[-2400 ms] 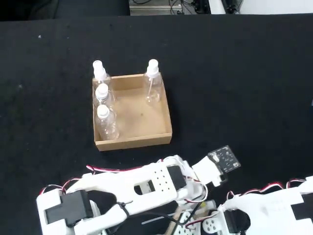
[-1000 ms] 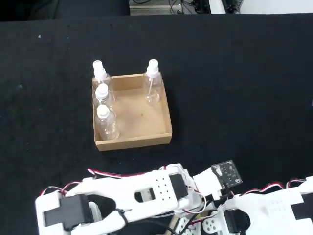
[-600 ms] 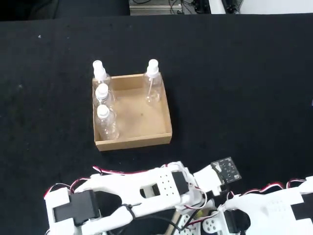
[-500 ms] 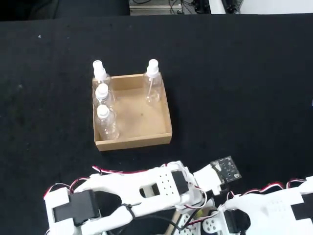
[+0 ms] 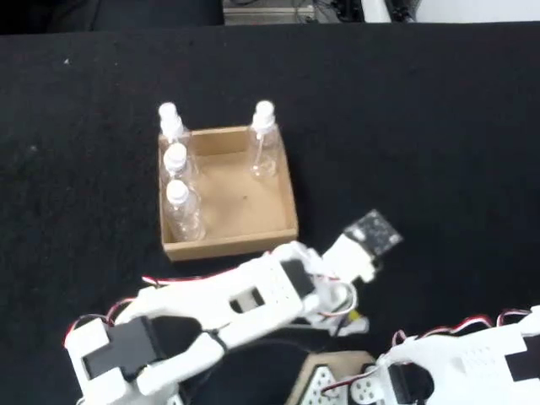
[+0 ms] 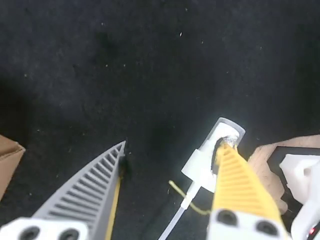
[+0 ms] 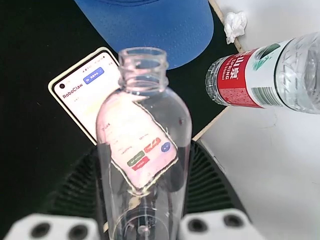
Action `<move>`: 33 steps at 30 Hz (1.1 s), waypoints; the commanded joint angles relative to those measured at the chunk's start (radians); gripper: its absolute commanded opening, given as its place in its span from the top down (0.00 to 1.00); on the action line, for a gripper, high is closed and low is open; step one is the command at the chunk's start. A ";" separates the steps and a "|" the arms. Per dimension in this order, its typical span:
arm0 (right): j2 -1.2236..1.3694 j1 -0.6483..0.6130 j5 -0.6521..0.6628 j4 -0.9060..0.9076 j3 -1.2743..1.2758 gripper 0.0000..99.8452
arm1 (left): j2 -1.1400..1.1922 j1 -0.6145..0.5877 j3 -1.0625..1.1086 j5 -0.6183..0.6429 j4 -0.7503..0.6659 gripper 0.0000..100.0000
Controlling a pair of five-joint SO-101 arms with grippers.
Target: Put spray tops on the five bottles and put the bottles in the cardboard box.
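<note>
Lying beyond the capless bottle (image 7: 142, 145): phone (image 7: 75, 95), blue cap (image 7: 150, 25), water bottle (image 7: 270, 75).

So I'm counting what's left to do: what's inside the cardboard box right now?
Four bottles with spray tops stand in the box: three along one wall, one at the opposite far corner. The floor between is bare. The near wall hides a strip of floor.

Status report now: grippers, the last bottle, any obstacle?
Left gripper open at spray top on table. Right gripper shut on uncapped bottle. Four capped bottles in box. No obstacle seen.
</note>
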 commanded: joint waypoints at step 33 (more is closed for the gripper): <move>-0.007 0.015 0.038 -0.003 -0.013 0.99 | 0.152 0.136 -0.255 -0.209 0.253 0.95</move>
